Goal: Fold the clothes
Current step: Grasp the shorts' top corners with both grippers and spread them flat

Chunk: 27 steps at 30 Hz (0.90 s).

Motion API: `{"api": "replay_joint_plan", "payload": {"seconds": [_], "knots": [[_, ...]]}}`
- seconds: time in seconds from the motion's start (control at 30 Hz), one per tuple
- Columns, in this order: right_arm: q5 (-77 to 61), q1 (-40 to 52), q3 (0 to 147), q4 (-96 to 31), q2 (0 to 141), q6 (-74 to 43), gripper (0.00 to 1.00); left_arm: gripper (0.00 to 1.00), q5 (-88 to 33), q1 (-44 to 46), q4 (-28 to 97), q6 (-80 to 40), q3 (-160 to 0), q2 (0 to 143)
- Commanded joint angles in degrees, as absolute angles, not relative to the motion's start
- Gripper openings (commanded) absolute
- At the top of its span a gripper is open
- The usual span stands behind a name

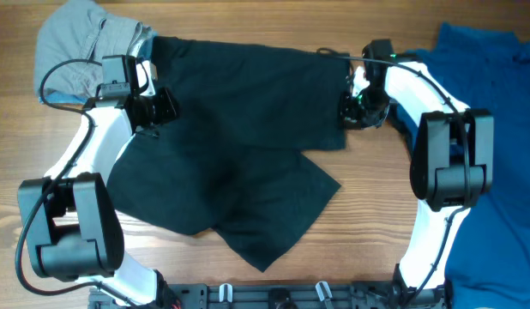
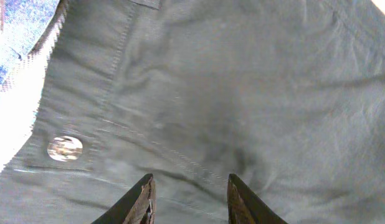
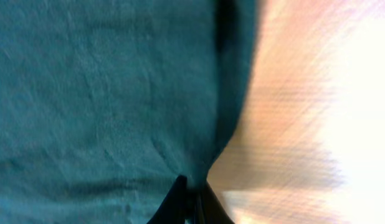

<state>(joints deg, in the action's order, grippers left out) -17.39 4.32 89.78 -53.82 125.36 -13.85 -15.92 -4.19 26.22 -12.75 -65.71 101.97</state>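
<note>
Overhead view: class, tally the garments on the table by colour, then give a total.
Black garment: 1
Grey garment: 1
Blue garment: 1
Total: 3

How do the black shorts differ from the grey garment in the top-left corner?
The black shorts lie spread out across the middle; the grey garment sits bunched up. The black shorts cover far more table than the grey garment. Both are cloth lying on the wooden table.
</note>
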Motion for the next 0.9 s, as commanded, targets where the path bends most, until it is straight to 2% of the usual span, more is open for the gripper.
{"api": "replay_joint_plan", "payload": {"seconds": [0.0, 0.03, 0.07, 0.17, 0.27, 0.37, 0.4, 0.5, 0.6, 0.63, 0.67, 0.73, 0.8, 0.83, 0.87], "knots": [[-7.2, -1.1, 94.0, -46.4, 127.7, -12.9, 0.05, 0.47, -16.0, -4.2, 26.4, -12.2, -65.3, 101.3], [-8.0, -2.2, 96.0, -46.2, 127.6, -11.8, 0.2, 0.49, -16.0, -4.2, 26.4, -12.2, -65.3, 101.3], [-9.9, -3.0, 98.3, -47.9, 127.3, -9.8, 0.41, 0.52, -16.0, -4.2, 26.4, -12.2, -65.3, 101.3], [-13.0, -3.6, 102.4, -60.0, 123.3, -7.4, 0.49, 0.59, -16.0, -4.3, 26.7, -10.7, -65.3, 101.2], [-14.6, -2.5, 102.1, -76.8, 120.4, -7.4, 0.62, 0.61, -16.0, -4.3, 28.5, -10.7, -65.3, 100.9], [-14.2, -1.4, 94.5, -78.9, 120.5, -5.6, 0.62, 0.62, -15.8, -4.3, 33.8, -6.9, -65.3, 100.9], [-14.3, -1.4, 91.5, -77.5, 120.5, -4.4, 0.61, 0.65, -15.5, -4.3, 35.7, -6.1, -65.3, 100.9], [-21.8, -1.0, 82.6, -71.4, 120.5, 7.5, 0.61, 0.66, -14.7, -4.3, 38.9, -3.1, -65.3, 100.9], [-24.4, -1.0, 76.2, -65.7, 120.5, 7.5, 0.61, 0.67, -14.1, -4.3, 39.7, -3.0, -65.3, 100.9], [-26.8, -0.9, 74.3, -64.1, 120.5, 8.0, 0.56, 0.68, -14.1, -4.3, 39.8, -3.0, -65.3, 100.9], [-28.4, -0.6, 72.6, -63.0, 120.5, 8.4, 0.43, 0.68, -14.1, -4.3, 39.8, -3.0, -65.3, 100.9], [-27.6, -0.3, 71.3, -62.7, 120.5, 8.2, 0.04, 0.69, -14.1, -4.3, 39.8, -3.0, -65.3, 100.9], [-19.7, -1.1, 72.8, -59.8, 120.4, 0.3, 0.04, 0.7, -14.0, -4.3, 39.7, -3.0, -65.3, 100.9], [-13.0, -1.9, 75.8, -57.8, 120.4, -4.2, 0.04, 0.74, -13.4, -4.3, 39.7, -3.0, -65.3, 100.9], [-9.8, -2.4, 78.8, -56.7, 120.4, -5.8, 0.04, 0.83, -12.9, -4.3, 39.7, -3.0, -65.3, 100.9]]}}
